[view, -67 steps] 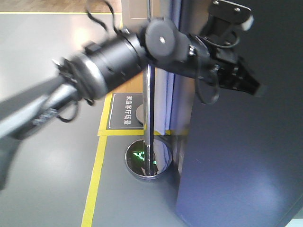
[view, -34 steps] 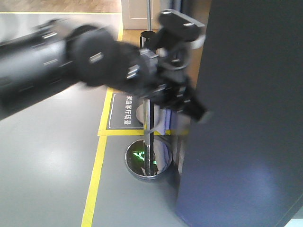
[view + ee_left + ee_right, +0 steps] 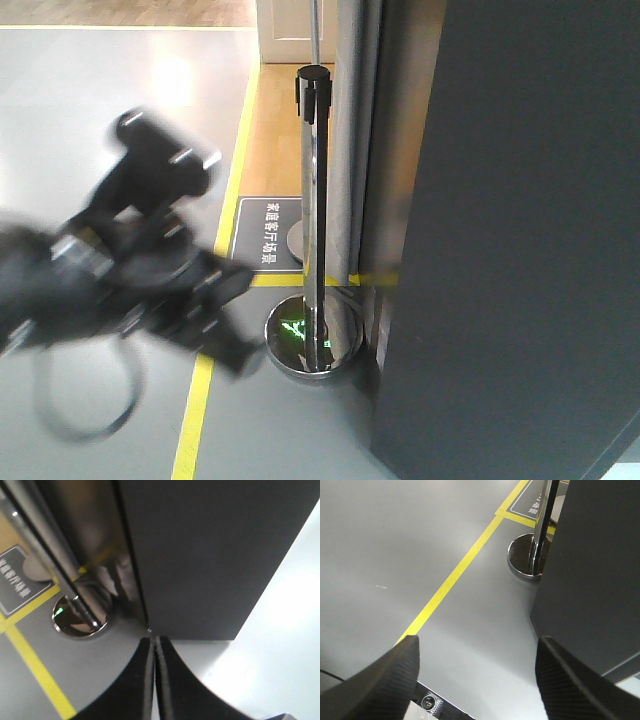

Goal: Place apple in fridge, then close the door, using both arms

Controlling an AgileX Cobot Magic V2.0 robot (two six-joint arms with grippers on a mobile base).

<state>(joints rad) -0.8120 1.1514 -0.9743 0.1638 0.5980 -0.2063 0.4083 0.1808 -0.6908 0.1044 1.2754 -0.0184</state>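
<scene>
The dark grey fridge (image 3: pixel 520 250) fills the right of the front view. Only its dark outside shows, with no white interior and no gap at the door. The apple is not in view. My left arm (image 3: pixel 110 290) is a blurred black shape low at the left, apart from the fridge. The left gripper (image 3: pixel 155 647) is shut and empty, its tip pointing at the fridge's bottom corner (image 3: pixel 210 555). My right gripper (image 3: pixel 477 647) is open and empty above the grey floor, with the fridge (image 3: pixel 600 570) to its right.
A chrome stanchion post (image 3: pixel 314 200) on a round base (image 3: pixel 313 338) stands just left of the fridge. A yellow floor line (image 3: pixel 205 390) and a dark floor sign (image 3: pixel 262 235) lie behind my arm. The post's base also shows in the right wrist view (image 3: pixel 522 560).
My left arm has swung from high against the fridge's upper front down and to the left, away from the fridge. The post and the fridge have not moved.
</scene>
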